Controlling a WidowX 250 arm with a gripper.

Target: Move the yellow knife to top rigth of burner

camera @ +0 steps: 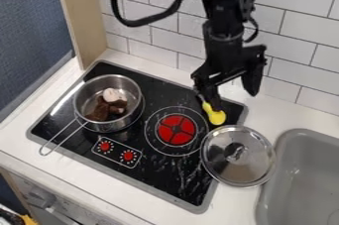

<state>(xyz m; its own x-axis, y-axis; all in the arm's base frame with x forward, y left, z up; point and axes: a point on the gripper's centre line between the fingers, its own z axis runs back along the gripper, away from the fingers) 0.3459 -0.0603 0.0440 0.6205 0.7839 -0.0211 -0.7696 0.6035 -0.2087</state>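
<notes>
Yellow knife [214, 114] lies on black stove top [66, 120], up and to right of red burner [175, 130], just past its ring. Gripper [232, 97] hangs over it, fingers wide apart, one close by knife's top end; can't tell if they touch. Putting-down step looks done, knife seems in right spot. Next move: go straight up, slow, no bump or drag. Shiny lid [232, 169] sits just below knife, easy to knock. Pot [130, 92] with toy food [99, 109] sits left of burner.

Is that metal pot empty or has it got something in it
Not empty: the pot holds dark brown pieces and something pale.
</notes>
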